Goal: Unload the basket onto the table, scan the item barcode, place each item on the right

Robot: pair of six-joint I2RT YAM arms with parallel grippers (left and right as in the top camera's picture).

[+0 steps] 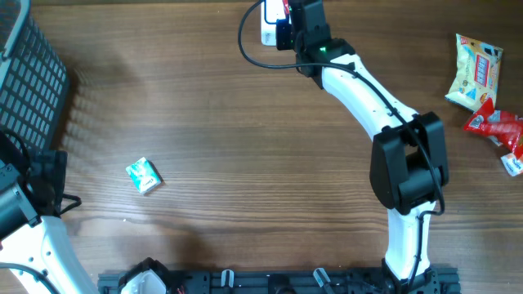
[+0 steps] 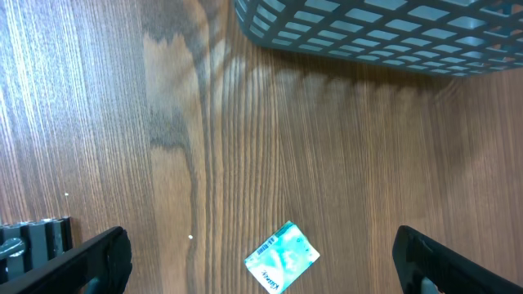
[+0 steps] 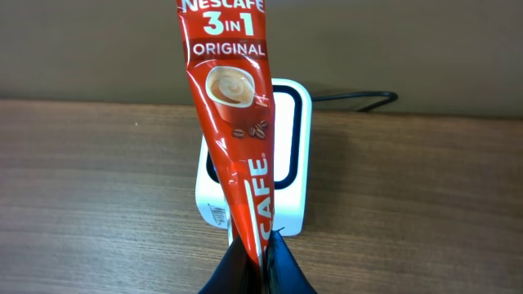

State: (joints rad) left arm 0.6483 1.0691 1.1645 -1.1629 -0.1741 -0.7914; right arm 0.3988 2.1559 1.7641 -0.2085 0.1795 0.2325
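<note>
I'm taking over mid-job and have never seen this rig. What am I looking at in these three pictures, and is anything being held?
Two robot arms work at a wooden table. The top picture looks straight down; the other two come from cameras on each wrist. The right end effector is shut on a red Nescafe sachet, holding it up in front of a white barcode scanner at the table's far edge. The left end effector is open and empty, above a small green packet. A grey basket sits at one end of the table, a few snack packets at the other.
</note>
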